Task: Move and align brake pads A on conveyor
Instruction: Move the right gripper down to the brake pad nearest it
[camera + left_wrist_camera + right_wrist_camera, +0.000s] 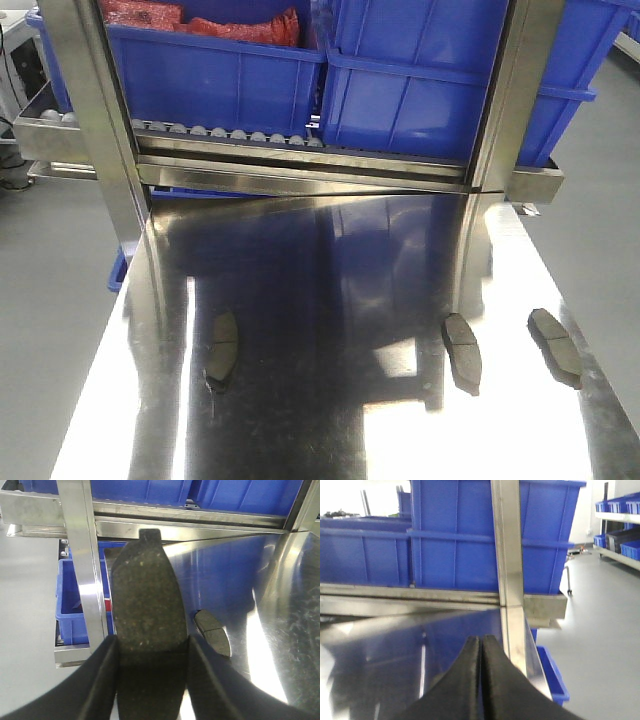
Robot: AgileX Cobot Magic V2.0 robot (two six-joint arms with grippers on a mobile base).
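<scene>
The shiny steel tabletop (330, 270) has three brake pads lying flat on it. Seen from the front, the left brake pad (221, 350) is at about 7 o'clock on the tabletop. The middle brake pad (462, 351) is at about 5 o'clock, and the right brake pad (555, 346) is at about 4 o'clock, close to the right edge. The middle and right ones are near each other but do not touch, and the left one is well apart from them. All three point their long way toward the roller rack (300, 150) at 12 o'clock, where big blue bins (220, 80) sit. In the left wrist view, the left pincer (150, 647) is clamped on the held brake pad (145, 595). A black finger presses each long side, and the gritty grey-brown face looks up at the camera. The pad's small tab points to 12 o'clock, toward the rack. At about 4 o'clock from it, a nearby brake pad (212, 639) lies on the tabletop, not touching it. In the right wrist view, the right pincer (480, 642) is squeezed tight with nothing in it. Its two black fingers press together above the tabletop, near a steel post (510, 580) at 1 o'clock.
</scene>
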